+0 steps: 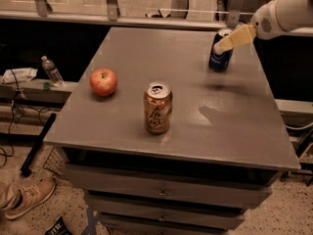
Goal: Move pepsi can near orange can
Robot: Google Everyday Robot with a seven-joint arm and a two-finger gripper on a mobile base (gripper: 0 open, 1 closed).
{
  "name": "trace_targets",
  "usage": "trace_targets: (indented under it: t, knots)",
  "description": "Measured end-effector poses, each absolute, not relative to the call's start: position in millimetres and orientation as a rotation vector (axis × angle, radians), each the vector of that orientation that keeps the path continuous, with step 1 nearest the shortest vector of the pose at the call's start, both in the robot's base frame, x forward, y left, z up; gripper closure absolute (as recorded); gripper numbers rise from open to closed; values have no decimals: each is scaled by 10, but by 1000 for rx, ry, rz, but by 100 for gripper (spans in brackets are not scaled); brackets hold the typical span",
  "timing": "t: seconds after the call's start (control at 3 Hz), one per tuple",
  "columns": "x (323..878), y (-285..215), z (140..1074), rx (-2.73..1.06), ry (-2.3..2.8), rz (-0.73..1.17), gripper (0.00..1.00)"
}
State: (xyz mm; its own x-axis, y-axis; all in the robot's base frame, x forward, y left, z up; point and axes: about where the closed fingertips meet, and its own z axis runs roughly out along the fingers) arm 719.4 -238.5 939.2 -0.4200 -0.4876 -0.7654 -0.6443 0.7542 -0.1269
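Note:
The dark blue pepsi can [220,58] stands upright at the far right of the grey table [146,62]. The orange can [157,107] stands upright near the table's front edge, about in the middle. My gripper [222,45] comes in from the upper right on a white arm. Its pale fingers [234,38] hang just above and in front of the pepsi can's top and hide part of its rim. The two cans stand well apart.
A red apple [103,82] lies on the table to the left of the orange can. Drawers [161,192] sit under the tabletop. A water bottle [51,71] on a ledge, hanging cables and a shoe [25,198] on the floor are at the left.

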Motion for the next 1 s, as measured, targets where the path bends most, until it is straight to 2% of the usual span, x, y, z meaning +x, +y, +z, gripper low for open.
trace_targets:
  t: [0.67, 1.0]
  knots:
    - [7310, -2021, 9203, -926, 2145, 260, 0]
    - [7387, -2004, 9088, -917, 2181, 272, 16]
